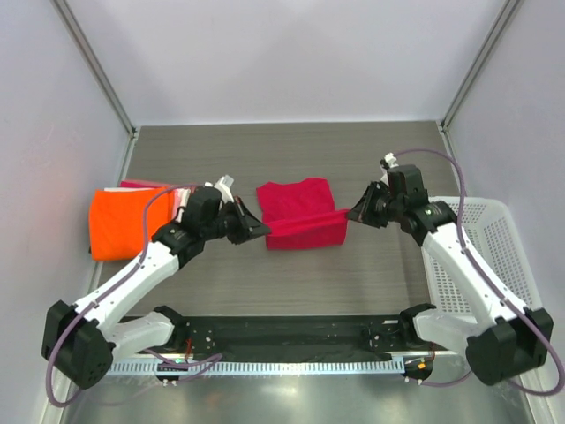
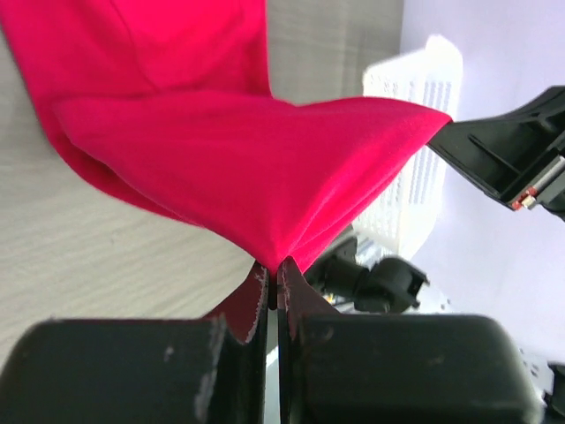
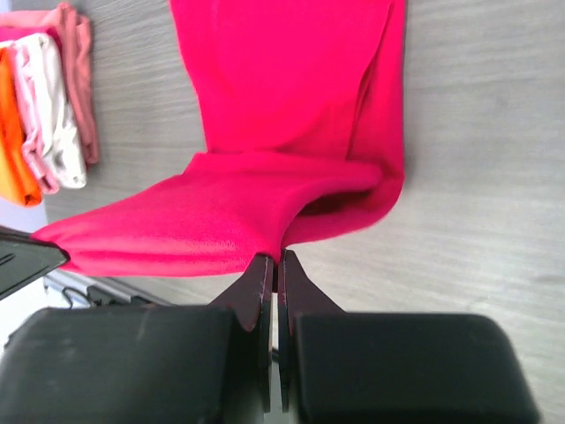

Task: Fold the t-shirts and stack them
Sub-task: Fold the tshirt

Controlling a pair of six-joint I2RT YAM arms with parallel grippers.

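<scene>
The crimson-red t-shirt (image 1: 300, 212) lies partly folded in the middle of the table, its near part lifted and stretched between both grippers. My left gripper (image 1: 263, 229) is shut on its left corner; the cloth (image 2: 256, 159) fans out from the fingertips. My right gripper (image 1: 350, 213) is shut on its right corner; the red cloth (image 3: 291, 132) drapes from the tips down to the table. The folded orange t-shirt (image 1: 124, 221) lies at the left with pale pink/white cloth (image 1: 141, 185) behind it, also in the right wrist view (image 3: 53, 106).
A white plastic lattice basket (image 1: 481, 256) stands at the right, beside my right arm; it also shows in the left wrist view (image 2: 415, 141). Grey walls enclose the wood-grain table (image 1: 291, 150). A black rail (image 1: 291, 340) runs along the near edge.
</scene>
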